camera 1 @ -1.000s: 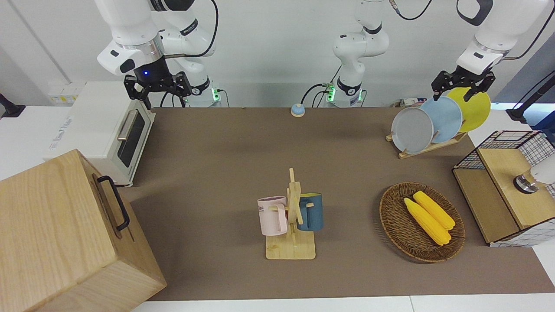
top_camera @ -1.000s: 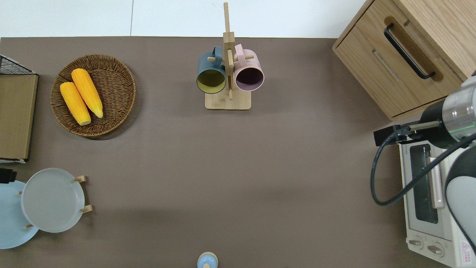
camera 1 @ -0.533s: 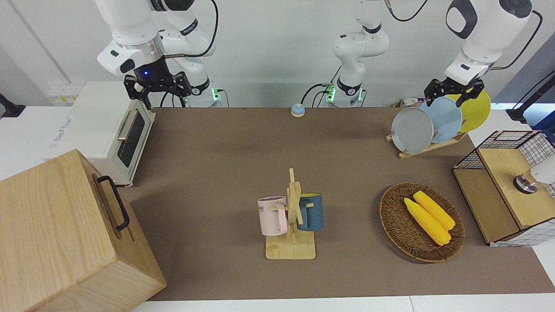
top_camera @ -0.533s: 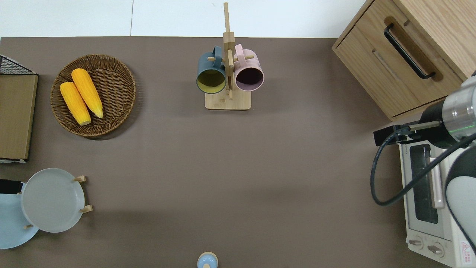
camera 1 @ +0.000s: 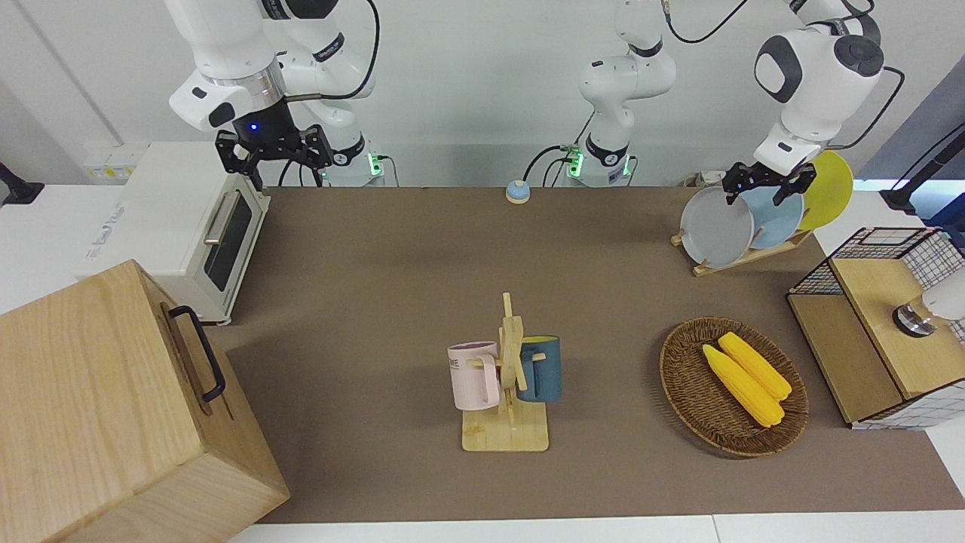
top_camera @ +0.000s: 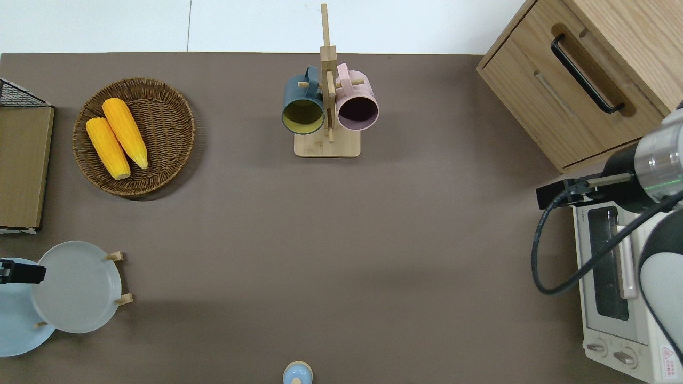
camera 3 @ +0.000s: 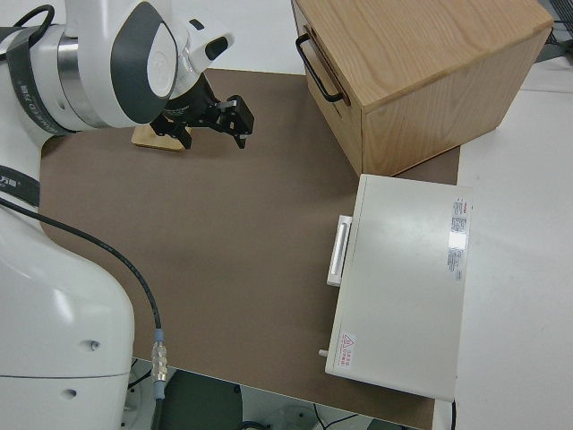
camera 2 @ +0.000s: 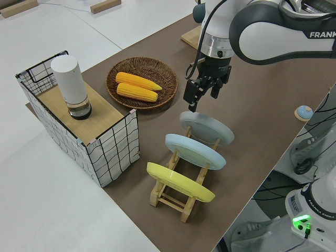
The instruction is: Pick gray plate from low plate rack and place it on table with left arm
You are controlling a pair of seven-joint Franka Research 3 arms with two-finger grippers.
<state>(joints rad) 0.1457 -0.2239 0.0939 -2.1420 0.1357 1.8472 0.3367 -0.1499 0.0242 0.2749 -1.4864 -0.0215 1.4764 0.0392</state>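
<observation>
Right arm: parked; its right gripper (camera 1: 273, 153) has its fingers spread apart and holds nothing.

Low plate rack (camera 2: 181, 195): stands on the table (camera 1: 422, 279) at the left arm's end, close to the edge nearest the robots. It carries three plates, each leaning in its own slot.

Yellow plate (camera 2: 180, 181): the rack's plate nearest the robots.

Light-blue plate (camera 2: 195, 151): in the middle slot, between the yellow and the gray.

Gray plate (top_camera: 76, 286): in the rack's slot farthest from the robots, tilted, its lower rim against two pegs. Nothing grips it.

Left gripper (camera 2: 201, 91): hangs above the gray plate's upper rim, pointing down. In the overhead view it sits over the edge where the gray plate overlaps the light-blue one. Fingers (camera 2: 190, 95) are parted and empty; the side view shows one fingertip right at the plate's rim.

Wicker basket (camera 1: 682, 385): farther from the robots than the rack, with two corn cobs (camera 1: 746, 379) lying side by side in it.

Wire crate (camera 2: 110, 149): at the table's end beside the basket, a white cylinder (camera 2: 70, 83) standing on its wooden lid.

Mug stand (top_camera: 326, 101): mid-table, well apart from the rack, a pink mug (camera 1: 473, 375) and a blue mug (camera 1: 541, 368) hanging on it.
</observation>
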